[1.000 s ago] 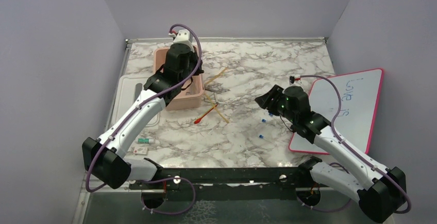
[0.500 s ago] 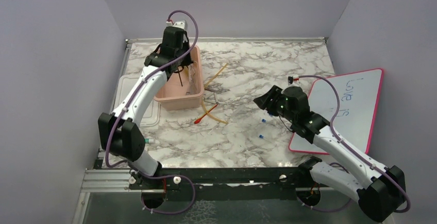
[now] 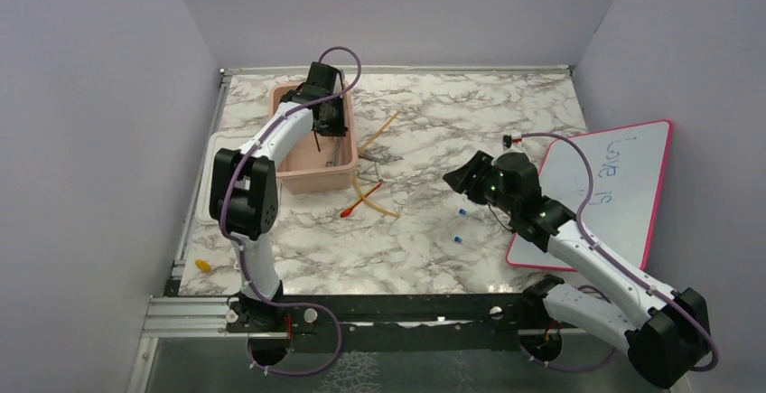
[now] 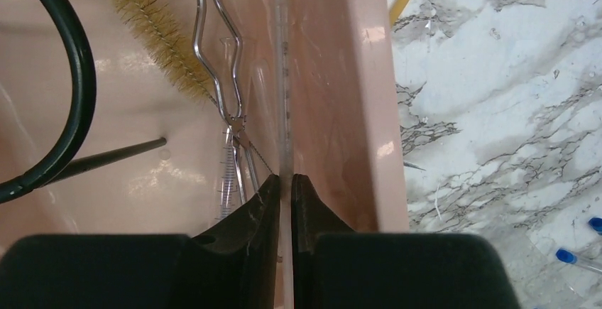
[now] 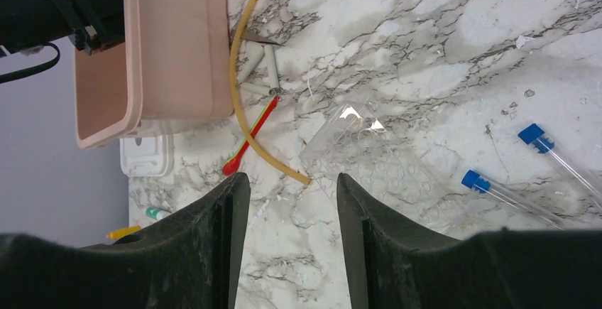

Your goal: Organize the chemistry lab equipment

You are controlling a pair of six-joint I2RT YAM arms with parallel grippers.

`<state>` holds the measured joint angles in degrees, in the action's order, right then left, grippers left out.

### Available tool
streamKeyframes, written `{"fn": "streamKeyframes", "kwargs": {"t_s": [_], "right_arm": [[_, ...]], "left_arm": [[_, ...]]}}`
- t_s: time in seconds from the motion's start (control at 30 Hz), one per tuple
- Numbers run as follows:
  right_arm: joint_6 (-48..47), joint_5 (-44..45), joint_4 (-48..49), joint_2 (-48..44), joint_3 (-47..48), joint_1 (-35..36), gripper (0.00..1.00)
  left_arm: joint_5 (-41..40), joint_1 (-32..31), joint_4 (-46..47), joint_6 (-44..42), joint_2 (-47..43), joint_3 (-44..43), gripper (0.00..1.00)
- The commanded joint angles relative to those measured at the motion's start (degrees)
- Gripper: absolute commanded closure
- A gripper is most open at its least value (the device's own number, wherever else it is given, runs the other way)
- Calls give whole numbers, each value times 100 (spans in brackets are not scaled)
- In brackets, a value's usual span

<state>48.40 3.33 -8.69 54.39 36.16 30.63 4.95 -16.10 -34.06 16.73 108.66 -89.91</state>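
Clamping my left jaws on a thin clear rod (image 4: 284,74) ruled with tick marks in the pink tub (image 4: 341,110), I hold my right jaws apart, blue scrawl on the whiteboard (image 3: 614,185) unreadable

Black wire ring (image 4: 84,74) cut by left edge; brush (image 4: 160,35) cut at top edge

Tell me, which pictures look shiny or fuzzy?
Left wrist view: white glare spots on the pink tub; the left hand, shut on a thin glass rod, looks fuzzy. Right wrist view: the open right hand is blurry, a clear plastic piece glints.
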Motion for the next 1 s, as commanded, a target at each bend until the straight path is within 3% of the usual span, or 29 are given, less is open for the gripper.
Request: {"fn": "streamKeyframes", "kwargs": {"t_s": [0.0, 0.17, 0.57, 0.77, 0.97], "right_arm": [[-89, -120, 179, 26, -84, -20, 48], [-112, -97, 183, 28, -75, -19, 47], [-173, -7, 115, 48, -16, -18, 47], [-164, 1, 75, 78, 0, -20, 48], [-108, 38, -28, -26, -51, -22, 47]], "left_arm": [[107, 37, 66, 123, 80, -134, 82], [83, 37, 68, 174, -83, -29, 71], [175, -117, 25, 198, -1499, 289, 65], [-693, -1017, -10, -69, -1986, 168, 61], [-1690, -1805, -265, -403, -1426, -222, 56]]}}
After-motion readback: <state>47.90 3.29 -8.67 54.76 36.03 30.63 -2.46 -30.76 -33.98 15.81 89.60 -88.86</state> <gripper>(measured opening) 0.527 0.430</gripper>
